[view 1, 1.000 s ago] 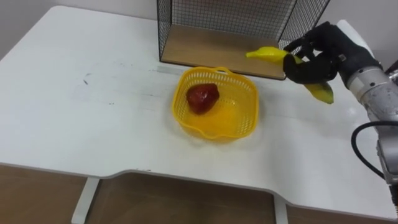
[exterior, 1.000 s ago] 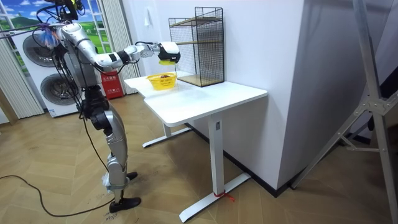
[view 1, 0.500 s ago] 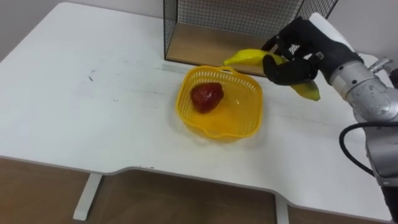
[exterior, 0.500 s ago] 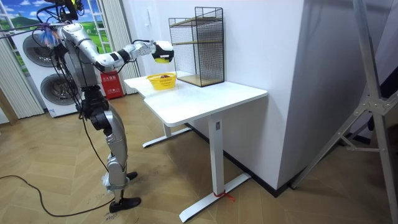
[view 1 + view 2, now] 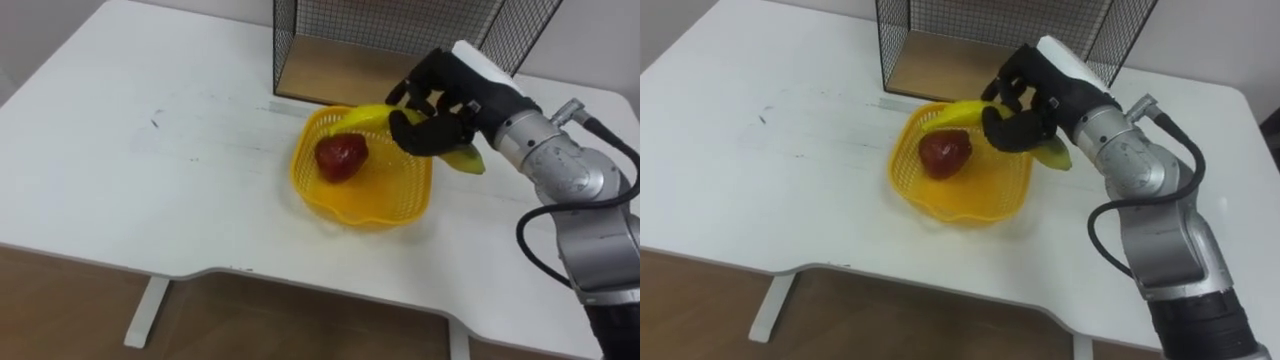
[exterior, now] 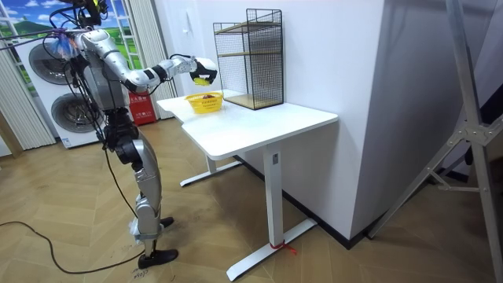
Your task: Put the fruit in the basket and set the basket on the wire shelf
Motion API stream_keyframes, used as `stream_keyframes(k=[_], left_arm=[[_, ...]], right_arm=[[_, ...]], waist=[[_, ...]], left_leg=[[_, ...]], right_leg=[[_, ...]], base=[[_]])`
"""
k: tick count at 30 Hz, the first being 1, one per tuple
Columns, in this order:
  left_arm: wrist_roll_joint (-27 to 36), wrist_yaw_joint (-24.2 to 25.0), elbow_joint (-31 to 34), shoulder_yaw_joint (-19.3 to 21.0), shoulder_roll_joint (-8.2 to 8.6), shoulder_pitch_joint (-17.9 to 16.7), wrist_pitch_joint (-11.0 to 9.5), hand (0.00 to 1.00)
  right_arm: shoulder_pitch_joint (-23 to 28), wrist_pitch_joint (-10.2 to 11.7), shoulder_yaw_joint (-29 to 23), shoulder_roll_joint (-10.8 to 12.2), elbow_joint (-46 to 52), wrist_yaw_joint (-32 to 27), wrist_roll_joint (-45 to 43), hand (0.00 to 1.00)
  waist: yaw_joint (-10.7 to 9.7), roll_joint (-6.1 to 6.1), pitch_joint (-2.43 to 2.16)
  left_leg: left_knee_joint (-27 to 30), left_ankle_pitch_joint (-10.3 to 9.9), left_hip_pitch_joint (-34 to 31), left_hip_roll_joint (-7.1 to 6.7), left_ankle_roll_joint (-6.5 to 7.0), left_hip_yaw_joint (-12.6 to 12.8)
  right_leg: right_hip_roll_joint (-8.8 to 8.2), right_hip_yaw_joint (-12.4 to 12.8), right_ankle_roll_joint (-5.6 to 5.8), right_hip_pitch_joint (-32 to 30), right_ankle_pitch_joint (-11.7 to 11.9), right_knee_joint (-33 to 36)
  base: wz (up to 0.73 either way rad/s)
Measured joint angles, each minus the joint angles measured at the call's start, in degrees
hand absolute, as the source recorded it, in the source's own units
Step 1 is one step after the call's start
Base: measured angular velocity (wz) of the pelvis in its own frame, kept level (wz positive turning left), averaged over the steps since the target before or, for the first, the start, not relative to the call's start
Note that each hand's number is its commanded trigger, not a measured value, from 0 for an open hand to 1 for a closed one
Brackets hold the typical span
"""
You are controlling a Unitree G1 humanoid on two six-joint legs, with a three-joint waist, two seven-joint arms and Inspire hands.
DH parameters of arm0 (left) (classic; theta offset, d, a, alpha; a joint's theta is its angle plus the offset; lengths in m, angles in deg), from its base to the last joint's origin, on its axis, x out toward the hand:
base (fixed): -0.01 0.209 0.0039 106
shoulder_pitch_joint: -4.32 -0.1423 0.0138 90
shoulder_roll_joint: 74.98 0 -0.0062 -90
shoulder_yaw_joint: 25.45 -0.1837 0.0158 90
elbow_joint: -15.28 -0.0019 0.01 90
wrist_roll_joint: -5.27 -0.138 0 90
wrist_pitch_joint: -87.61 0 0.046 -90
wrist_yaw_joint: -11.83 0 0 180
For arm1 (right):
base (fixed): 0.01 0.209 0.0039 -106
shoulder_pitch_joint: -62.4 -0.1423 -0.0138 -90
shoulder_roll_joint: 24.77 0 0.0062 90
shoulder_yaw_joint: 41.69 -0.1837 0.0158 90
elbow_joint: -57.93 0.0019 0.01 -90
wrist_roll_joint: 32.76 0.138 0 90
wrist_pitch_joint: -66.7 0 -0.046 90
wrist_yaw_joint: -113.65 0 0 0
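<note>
Right hand (image 5: 437,108), black fingers curled round curved yellow banana (image 5: 367,116), holds it above back rim of yellow plastic mesh basket (image 5: 398,202) on white table (image 5: 150,175). Round red fruit (image 5: 341,157) lies inside basket. Black wire shelf with wooden base (image 5: 340,72) just behind. Risk: banana let go crosswise may perch on rim and slide out; a low hand may shove basket.
</note>
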Motion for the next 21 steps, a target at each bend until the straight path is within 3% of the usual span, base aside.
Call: stream_keyframes(k=[3, 4, 5, 6, 7, 21], left_arm=[[0.0, 0.0, 0.0, 0.0, 0.01, 0.0, -0.3, 0.00], [0.0, 0.0, 0.0, 0.0, 0.01, 0.0, -0.4, 0.00], [0.0, 0.0, 0.0, 0.0, 0.02, 0.0, -0.4, 0.00], [0.0, 0.0, 0.0, 0.0, 0.03, 0.0, -0.4, 0.00], [0.0, 0.0, 0.0, 0.0, 0.03, 0.0, -0.4, 0.00], [0.0, 0.0, 0.0, -0.1, 0.05, 0.0, -0.4, 0.00]], right_arm=[[0.0, 0.0, 0.6, 0.0, 0.0, 0.0, 0.1, 1.00], [0.0, 0.0, 0.6, 0.0, 0.0, 0.0, 0.1, 0.66], [0.0, 0.0, 0.6, 0.0, 0.0, 0.0, 0.0, 0.40], [0.1, 0.0, 0.6, 0.0, 0.0, 0.0, 0.0, 0.04], [0.1, 0.0, 0.6, 0.0, 0.0, 0.0, 0.0, 0.00], [1.2, 0.0, 0.6, 0.1, 0.0, 0.7, 0.4, 0.00]], waist=[[0.3, 0.00, 0.00], [0.4, 0.01, 0.01], [0.6, 0.01, 0.01], [0.7, 0.01, 0.01], [0.8, 0.01, 0.01], [0.8, 0.09, 0.02]], left_leg=[[0.0, 0.0, 0.0, 0.00, 0.00, 0.0], [-0.1, 0.0, 0.0, 0.00, 0.00, 0.0], [-0.2, 0.0, -0.1, 0.00, 0.00, 0.0], [-0.2, 0.0, -0.1, 0.00, 0.00, 0.0], [-0.2, 0.0, 0.0, -0.01, 0.00, -0.1], [-0.2, 0.0, -0.1, -0.02, -0.03, -0.2]], right_leg=[[0.00, 0.0, 0.00, 0.0, 0.0, 0.0], [0.00, 0.0, 0.00, 0.1, 0.0, 0.0], [0.00, 0.0, 0.00, 0.1, 0.0, 0.0], [0.00, 0.0, 0.00, 0.1, 0.0, 0.0], [0.00, 0.0, 0.00, 0.1, 0.0, 0.0], [0.02, -0.1, 0.00, 0.2, 0.0, 0.0]], base=[[0.00], [0.00], [0.00], [0.00], [0.00], [0.00]])
